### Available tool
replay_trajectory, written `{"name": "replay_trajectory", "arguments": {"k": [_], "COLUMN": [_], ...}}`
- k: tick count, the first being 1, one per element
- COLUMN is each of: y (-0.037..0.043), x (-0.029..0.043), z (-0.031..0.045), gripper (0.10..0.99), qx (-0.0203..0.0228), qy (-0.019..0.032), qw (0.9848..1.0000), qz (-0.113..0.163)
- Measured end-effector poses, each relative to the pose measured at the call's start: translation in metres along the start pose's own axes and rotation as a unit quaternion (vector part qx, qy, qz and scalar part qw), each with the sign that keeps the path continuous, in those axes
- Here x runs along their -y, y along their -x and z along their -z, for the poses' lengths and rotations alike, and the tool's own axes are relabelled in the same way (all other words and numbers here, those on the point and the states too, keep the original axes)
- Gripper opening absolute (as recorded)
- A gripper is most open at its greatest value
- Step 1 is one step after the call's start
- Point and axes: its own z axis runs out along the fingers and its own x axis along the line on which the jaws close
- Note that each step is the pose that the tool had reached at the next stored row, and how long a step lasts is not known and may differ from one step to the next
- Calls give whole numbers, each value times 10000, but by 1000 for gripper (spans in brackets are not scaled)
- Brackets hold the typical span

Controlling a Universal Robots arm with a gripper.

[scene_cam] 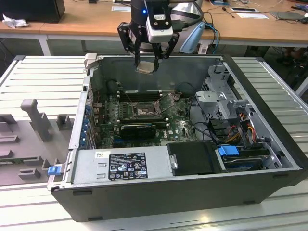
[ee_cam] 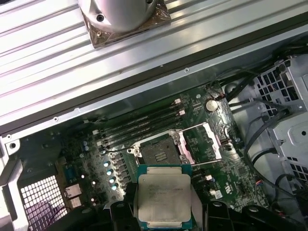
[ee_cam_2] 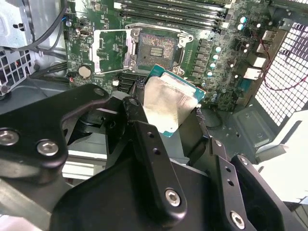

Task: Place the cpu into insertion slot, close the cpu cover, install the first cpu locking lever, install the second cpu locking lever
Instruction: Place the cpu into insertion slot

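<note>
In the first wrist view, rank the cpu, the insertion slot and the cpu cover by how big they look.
1. cpu: looks largest, but it sits nearer the camera, so that is unsure.
2. insertion slot and cpu cover: look alike, so unranked.

Claw [ee_cam_2: 168,107] grips cpu [ee_cam_2: 171,102] apart from insertion slot [ee_cam_2: 156,48].

Black linkage hand [scene_cam: 146,65] with a pale grey wrist block [scene_cam: 160,28].
Its fingers [ee_cam_2: 144,139] are black jointed links fastened with round silver screws [ee_cam_2: 172,196]; a small blue light [scene_cam: 145,10] glows on the dark housing.
</note>
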Motion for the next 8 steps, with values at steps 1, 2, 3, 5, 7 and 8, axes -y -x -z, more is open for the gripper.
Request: {"name": "replay_trajectory", "arguments": {"k": [1,2,3,5,7,8], "y": [0,0,0,0,0,0], "x": [0,0,0,0,0,0], "z": [0,0,0,0,-1,0], "gripper": [529,529,529,529,529,529], "qx": [2,3,5,9,14,17], "qy": [1,1,1,2,4,4], "qw": [10000,10000,10000,9999,9999,9998], "qz": [-19,-36,-57,-104,-161,-189]}}
